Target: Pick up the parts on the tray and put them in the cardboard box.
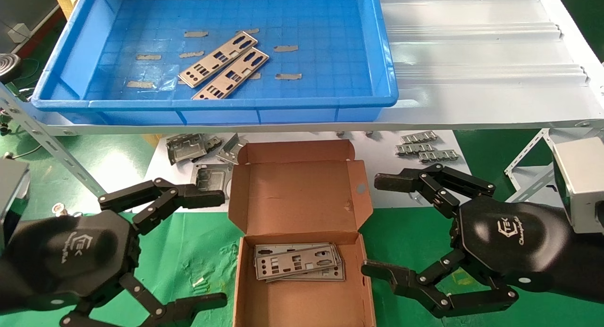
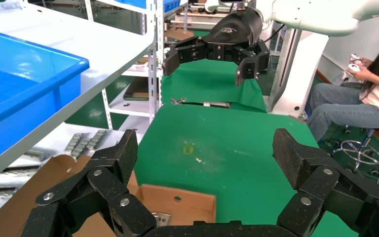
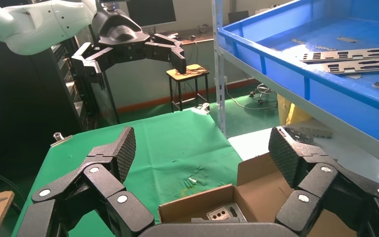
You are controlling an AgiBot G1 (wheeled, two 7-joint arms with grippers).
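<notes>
Two thin silver-grey plates [image 1: 224, 65] lie side by side, slanted, in the blue tray [image 1: 387, 67] on the shelf; they also show in the right wrist view [image 3: 348, 59]. The cardboard box [image 1: 302, 185] stands open below, with a stack of plates [image 1: 298, 262] inside. My left gripper [image 1: 218, 246] is open and empty just left of the box. My right gripper [image 1: 373, 225] is open and empty just right of it. In the left wrist view the left gripper [image 2: 205, 158] sits above the box's edge [image 2: 177, 202]. The right gripper [image 3: 201, 158] does the same in its own view.
Small tan tape strips [image 1: 286, 48] lie on the tray floor. Bent grey brackets [image 1: 188, 147] and small metal pieces [image 1: 424, 146] lie on the white sheet under the shelf. A white ribbed panel [image 1: 476, 39] is right of the tray. Green cloth [image 1: 188, 251] covers the table.
</notes>
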